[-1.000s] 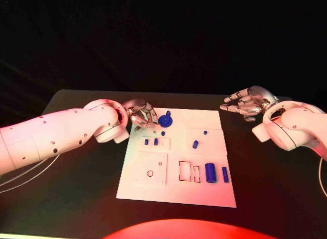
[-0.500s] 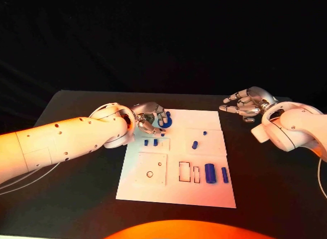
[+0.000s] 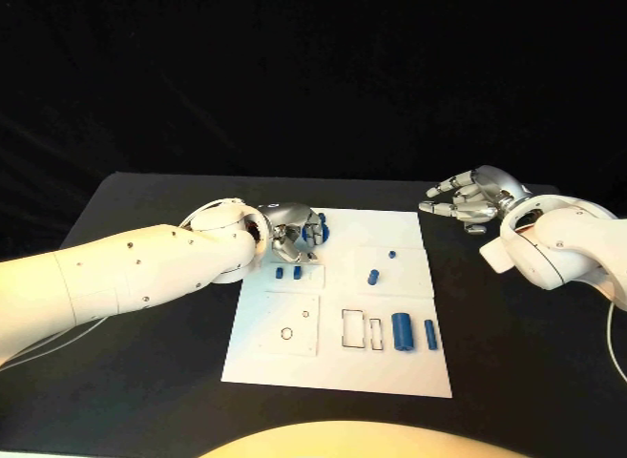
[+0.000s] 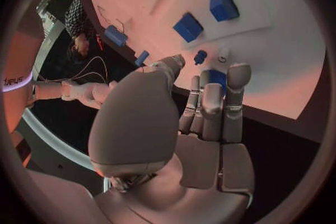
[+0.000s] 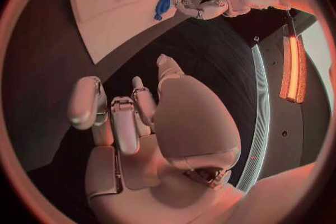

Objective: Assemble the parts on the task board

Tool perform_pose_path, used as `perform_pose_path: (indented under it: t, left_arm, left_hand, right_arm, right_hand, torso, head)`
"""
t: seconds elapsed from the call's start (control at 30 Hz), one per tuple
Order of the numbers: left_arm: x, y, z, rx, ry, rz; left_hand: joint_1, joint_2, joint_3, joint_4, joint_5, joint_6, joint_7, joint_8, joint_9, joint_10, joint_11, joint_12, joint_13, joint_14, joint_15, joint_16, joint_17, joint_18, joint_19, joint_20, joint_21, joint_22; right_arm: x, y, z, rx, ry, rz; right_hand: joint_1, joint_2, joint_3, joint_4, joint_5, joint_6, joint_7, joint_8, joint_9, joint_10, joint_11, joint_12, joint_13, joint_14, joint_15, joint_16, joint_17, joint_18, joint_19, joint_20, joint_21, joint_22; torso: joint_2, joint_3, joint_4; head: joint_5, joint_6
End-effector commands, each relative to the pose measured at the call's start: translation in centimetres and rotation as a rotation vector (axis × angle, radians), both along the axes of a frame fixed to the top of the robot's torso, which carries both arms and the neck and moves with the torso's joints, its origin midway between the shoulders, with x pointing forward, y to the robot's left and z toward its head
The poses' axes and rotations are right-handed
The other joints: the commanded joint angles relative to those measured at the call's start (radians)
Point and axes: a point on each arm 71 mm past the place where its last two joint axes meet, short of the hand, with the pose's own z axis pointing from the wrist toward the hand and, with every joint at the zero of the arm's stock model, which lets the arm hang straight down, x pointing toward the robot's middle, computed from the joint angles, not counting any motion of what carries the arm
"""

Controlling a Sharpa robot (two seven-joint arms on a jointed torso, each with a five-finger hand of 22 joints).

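The white task board lies mid-table. A blue round part stands near its far left corner. My left hand is beside that part, fingers stretched over it and thumb apart; no grip shows. In the left wrist view the blue round part peeks out between the fingers. Two small blue blocks stand just nearer, with a small peg beyond them. My right hand hovers off the board's far right corner, fingers apart and holding nothing.
More blue parts lie on the board: a peg, an oblong piece, a thick cylinder and a thin one. Black-outlined slots and a ring mark sit in the near half. Black table surrounds it.
My left hand has moved right across the board's far left corner, and its fingers now reach over the blue round part. The part and my right hand have stayed put.
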Motion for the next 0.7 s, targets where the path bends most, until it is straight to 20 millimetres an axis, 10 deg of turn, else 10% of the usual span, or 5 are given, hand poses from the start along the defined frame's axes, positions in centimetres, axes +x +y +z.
perform_pose_path:
  t: [0.03, 0.7]
  left_arm:
    - [-0.07, -0.22, -0.43, 0.076, 0.020, -0.017]
    - [0.17, -0.44, -0.80, 0.112, 0.048, 0.004]
  left_hand:
    - [0.010, -0.003, 0.006, -0.003, 0.000, 0.015, -0.002, -0.003, -0.009, 0.014, 0.001, -0.004, -0.007, 0.006, -0.001, 0.005, 0.001, 0.003, 0.007, 0.000, 0.007, 0.007]
    - [0.040, 0.014, 0.073, -0.013, -0.006, 0.081, -0.011, -0.016, -0.063, 0.063, -0.009, -0.007, -0.048, 0.014, -0.010, 0.023, -0.007, -0.003, 0.021, -0.006, 0.039, 0.045]
  right_arm:
    - [0.00, 0.14, 0.09, 0.001, -0.017, 0.012]
    - [0.02, 0.21, 0.08, 0.000, -0.021, 0.015]
  right_hand:
    - [-0.004, 0.006, 0.002, 0.000, 0.006, 0.005, 0.002, 0.006, -0.002, -0.010, 0.002, -0.010, -0.010, 0.065, -0.006, -0.006, 0.103, 0.014, -0.012, 0.001, -0.013, -0.008]
    - [-0.003, 0.006, 0.005, 0.000, 0.010, 0.004, 0.002, 0.006, -0.003, -0.023, 0.001, -0.024, -0.026, 0.059, -0.006, -0.015, 0.084, 0.019, -0.023, 0.001, -0.035, -0.024]
  torso:
    - [0.000, 0.0003, 0.0000]
    - [-0.001, 0.0006, 0.0005]
  head:
    - [-0.001, -0.002]
    - [-0.001, -0.004]
